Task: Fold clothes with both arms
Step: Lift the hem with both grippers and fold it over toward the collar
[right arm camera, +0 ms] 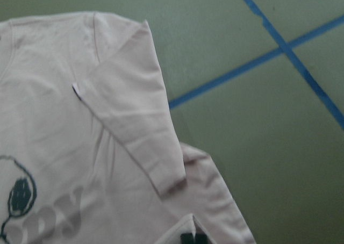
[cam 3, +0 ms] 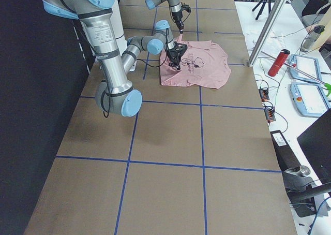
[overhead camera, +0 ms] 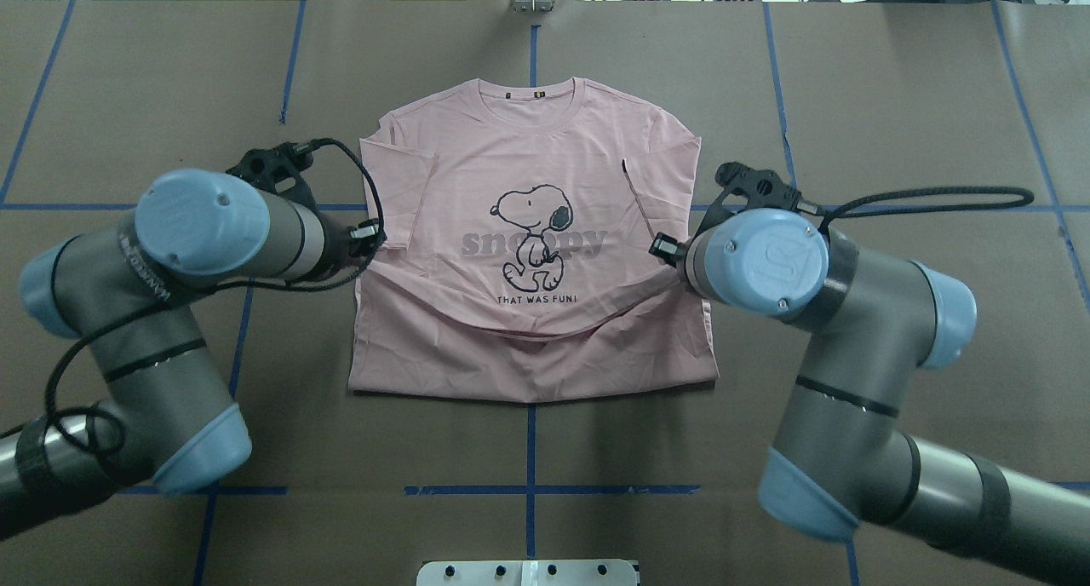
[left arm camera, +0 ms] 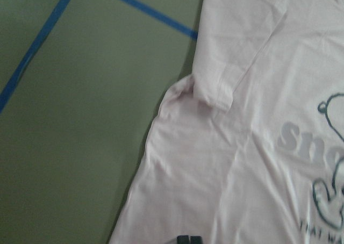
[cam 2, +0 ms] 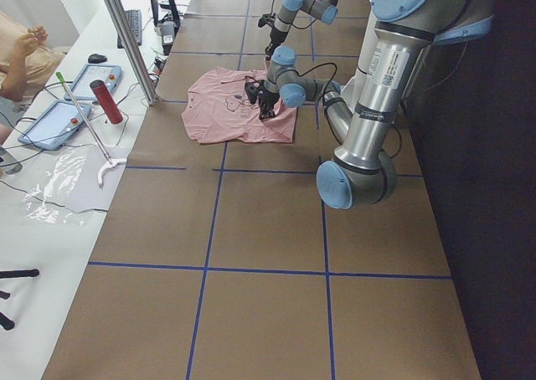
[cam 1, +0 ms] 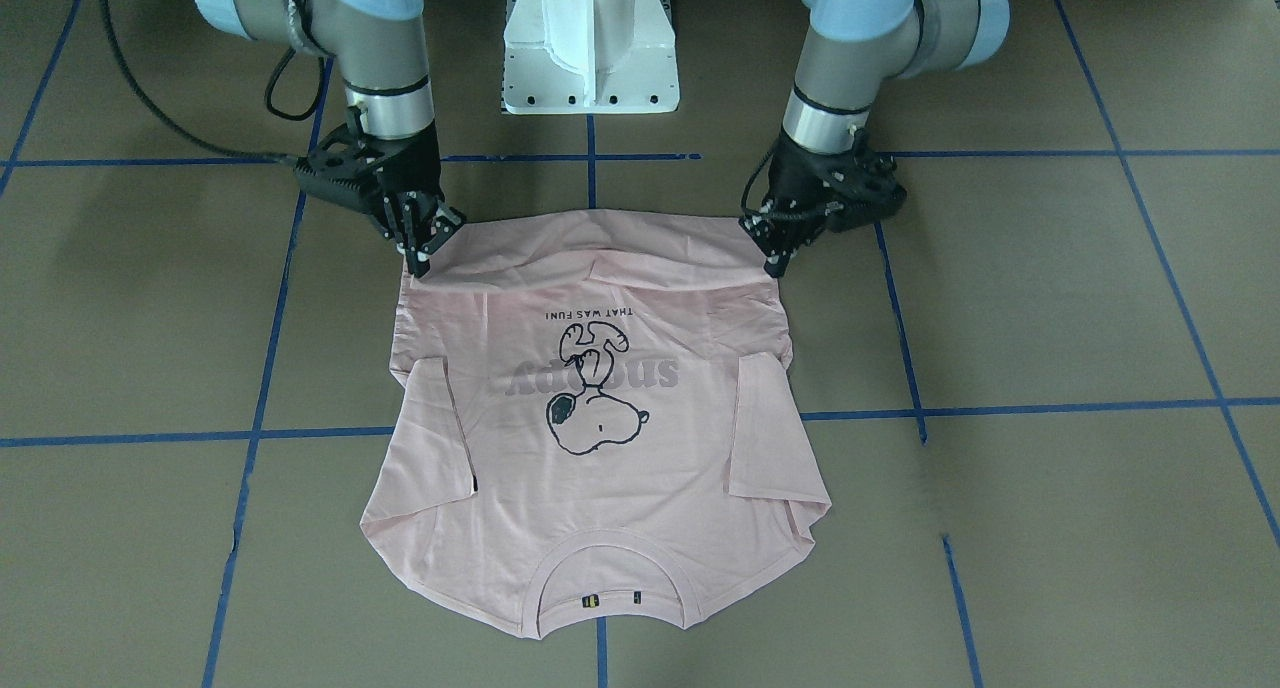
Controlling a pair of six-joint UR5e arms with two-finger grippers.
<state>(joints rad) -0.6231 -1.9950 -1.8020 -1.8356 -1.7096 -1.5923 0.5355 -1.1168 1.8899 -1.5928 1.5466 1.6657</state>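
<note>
T-shirt (overhead camera: 528, 169) judged light, limp and prone to sagging mid-span; best held at the hem corners, where left gripper (cam 1: 775, 260) and right gripper (cam 1: 416, 258) stand narrowed, apparently pinching cloth.

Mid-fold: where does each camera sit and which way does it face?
Front-facing: across the table, facing the pedestal; T-shirt, left gripper, right gripper.
Overhead: above the pedestal, looking down; left arm, right arm.
Exterior left: table's left end; left arm nearest.
Exterior right: table's right end; right arm nearest.
Left wrist: down on a sleeve; fingertips at bottom.
Right wrist: same, other sleeve.
Shared: front-facing and overhead both show the Snoopy print.
</note>
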